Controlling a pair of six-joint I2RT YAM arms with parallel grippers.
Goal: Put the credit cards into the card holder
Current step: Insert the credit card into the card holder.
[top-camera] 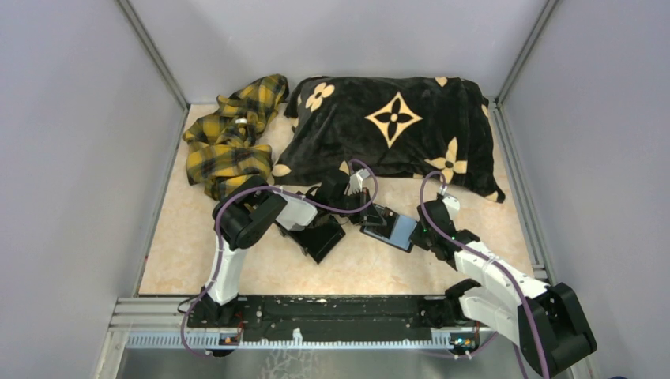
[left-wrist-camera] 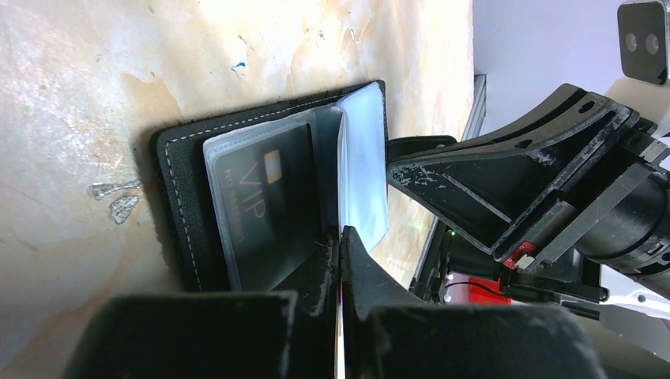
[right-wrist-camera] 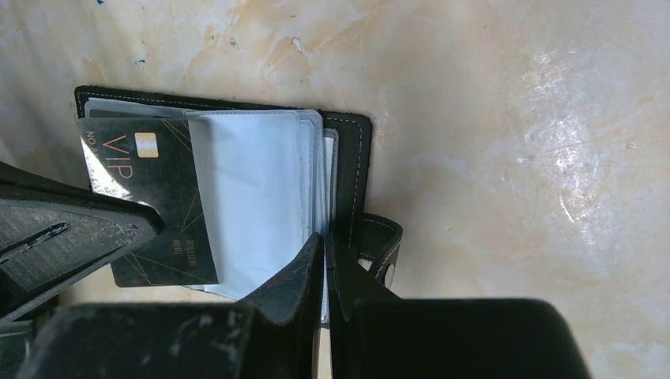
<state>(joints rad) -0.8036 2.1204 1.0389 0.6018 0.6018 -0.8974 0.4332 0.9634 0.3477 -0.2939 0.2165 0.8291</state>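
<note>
Card holder (right-wrist-camera: 349, 158) clamped by right claw (right-wrist-camera: 325, 238), left claw (left-wrist-camera: 341, 232).

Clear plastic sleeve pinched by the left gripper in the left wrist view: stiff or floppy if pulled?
Probably floppy: the clear plastic sleeve bends up from the black stitched folding card holder where the left gripper pinches it. Its glossy surface may slip. The light-looking holder might drag along.

Pale grey walls (top-camera: 79, 118), marbled beige tabletop (top-camera: 180, 257)

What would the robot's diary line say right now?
left gripper: shut on card holder sleeve | right gripper: shut on card holder | black VIP card: on open holder
</note>
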